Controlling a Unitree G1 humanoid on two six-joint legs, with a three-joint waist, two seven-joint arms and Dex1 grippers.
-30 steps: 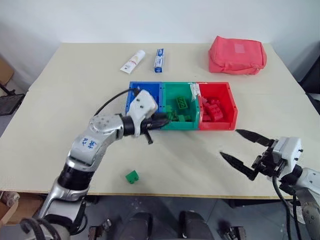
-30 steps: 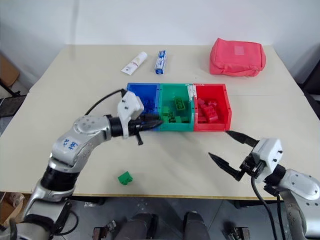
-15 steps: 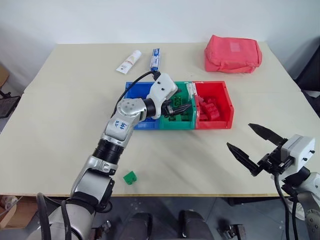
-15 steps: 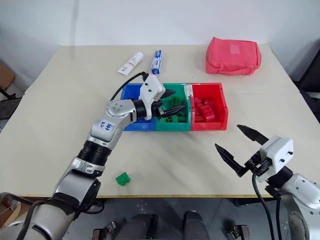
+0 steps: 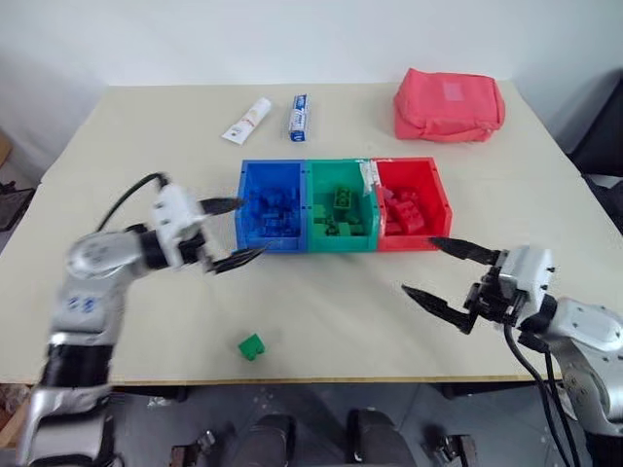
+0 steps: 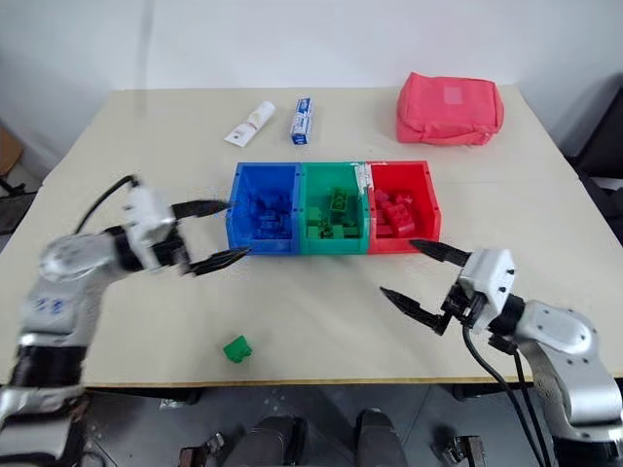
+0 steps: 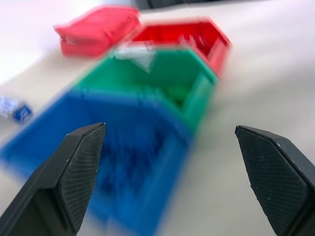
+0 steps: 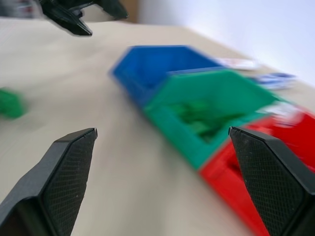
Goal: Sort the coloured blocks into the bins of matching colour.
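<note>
Left gripper [image 5: 229, 233], black fingers spread and empty, just left of the blue plastic bin [image 5: 245, 199]. Between picks; next calls for reaching the small green studded brick [image 5: 252, 345] at 6 o'clock of the joined bins. Brick's long axis unclear. Right gripper [image 5: 444, 275] likewise spread, empty.

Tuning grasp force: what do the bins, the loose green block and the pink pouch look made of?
Bins: hard plastic by the look, thin straight walls, slight sheen.
Green block: moulded plastic, crisp edges, probably rigid.
Pouch: fabric, soft rounded shape, matte, so likely deformable.
</note>
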